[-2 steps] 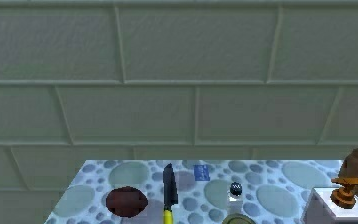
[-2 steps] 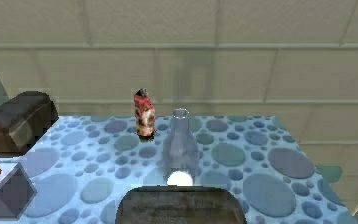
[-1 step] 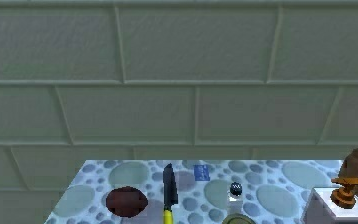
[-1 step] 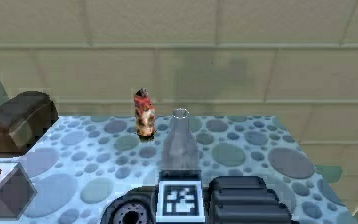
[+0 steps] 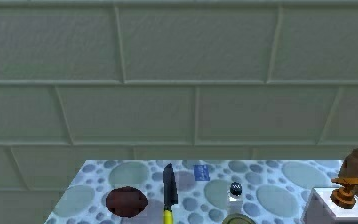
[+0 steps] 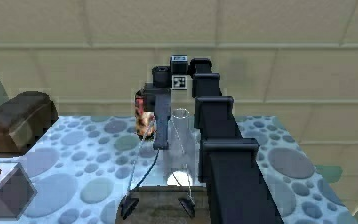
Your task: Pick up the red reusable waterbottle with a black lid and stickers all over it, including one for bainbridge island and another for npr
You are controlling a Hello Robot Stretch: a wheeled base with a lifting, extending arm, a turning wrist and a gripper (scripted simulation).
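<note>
1. Hand point(image 6: 162, 135) sits at the end of the arm point(image 6: 227, 165), out over the worktop point(image 6: 87, 150); its two fingers are spread wide apart, and it holds nothing.
2. Beyond the brown object nearest the robot, a clear glass-like vessel point(image 6: 182, 150) stands just beside the arm, so a sideways sweep could knock it.
3. Just left of the hand in the arm side view stands the reddish, patch-covered bottle point(image 6: 142, 112), on the worktop; touching or not, I cannot say.
4. This looks like the grasp step: first turn the hand to the bottle, seat the fingers around the bottle's body, below its top, then lift straight up before retracting.
5. Farther off, a brown chest point(image 6: 22, 120) lies well apart at the left, with the wall point(image 6: 287, 40) behind.
</note>
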